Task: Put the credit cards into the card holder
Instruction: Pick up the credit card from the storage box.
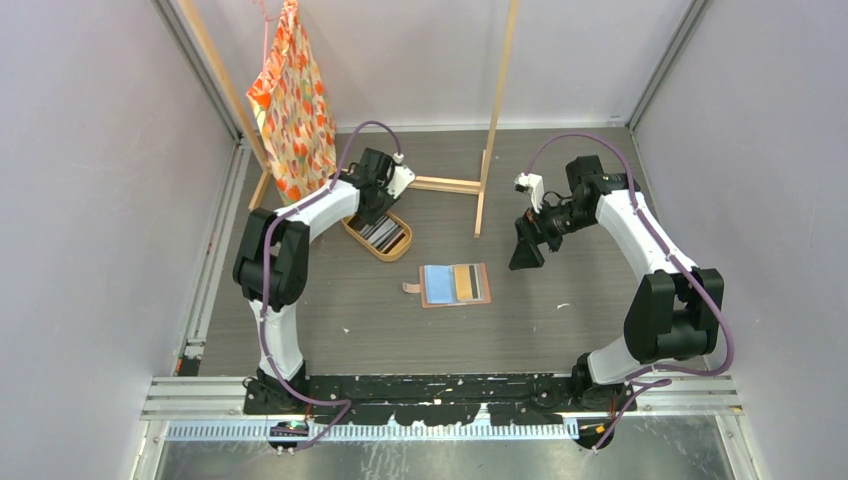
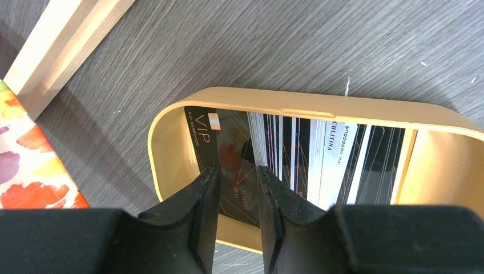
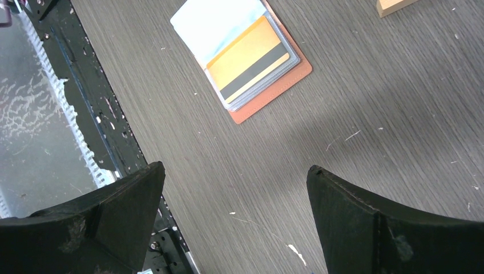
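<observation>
The credit cards (image 2: pixel 319 154) stand on edge in an oval tan tray (image 2: pixel 297 105), also seen at the back left of the table (image 1: pixel 350 228). A black VIP card (image 2: pixel 228 142) leans at the tray's left end. My left gripper (image 2: pixel 237 167) hangs over it, open by a narrow gap, and the card's face shows between the fingers. In the top view the left gripper (image 1: pixel 378 212) sits over the tray. The card holder (image 1: pixel 455 285) lies open mid-table, with a yellow striped card (image 3: pixel 251 63) in a pocket. My right gripper (image 3: pixel 237 168) hovers wide open and empty.
A wooden frame (image 1: pixel 495 120) stands at the back, its base rail (image 2: pixel 63 40) just beyond the tray. An orange patterned cloth (image 1: pixel 290 100) hangs at the back left, close to the left arm. Grey walls enclose the table on three sides.
</observation>
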Tool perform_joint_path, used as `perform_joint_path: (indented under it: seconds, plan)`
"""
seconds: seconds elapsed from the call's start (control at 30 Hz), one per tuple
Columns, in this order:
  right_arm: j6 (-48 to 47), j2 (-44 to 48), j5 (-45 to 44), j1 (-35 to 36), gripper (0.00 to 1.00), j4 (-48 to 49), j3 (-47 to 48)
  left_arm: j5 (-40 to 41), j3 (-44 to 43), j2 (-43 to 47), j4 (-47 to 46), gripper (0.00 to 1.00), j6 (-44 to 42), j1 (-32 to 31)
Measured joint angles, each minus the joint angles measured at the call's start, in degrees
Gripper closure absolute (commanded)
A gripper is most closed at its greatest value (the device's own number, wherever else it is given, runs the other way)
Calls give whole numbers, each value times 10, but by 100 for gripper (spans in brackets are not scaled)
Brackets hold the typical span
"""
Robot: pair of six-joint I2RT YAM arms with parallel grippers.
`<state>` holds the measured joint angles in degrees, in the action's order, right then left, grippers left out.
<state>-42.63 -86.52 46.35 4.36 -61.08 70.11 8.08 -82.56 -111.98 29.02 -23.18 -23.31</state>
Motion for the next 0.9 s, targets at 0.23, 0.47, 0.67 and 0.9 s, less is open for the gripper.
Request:
perform_joint_path:
  seconds: [0.23, 0.47, 0.67, 0.9]
  plan:
    - [-2, 0, 0, 0, 2, -3, 0, 10, 0, 0, -1, 68, 2, 0]
    - [-2, 0, 0, 0, 2, -3, 0, 15, 0, 0, -2, 67, 3, -1]
    - [-2, 0, 0, 0, 2, -3, 0, 30, 6, 3, -12, 67, 5, -1]
    - [-2, 0, 0, 0, 2, -3, 0, 39, 13, 9, -22, 66, 7, -1]
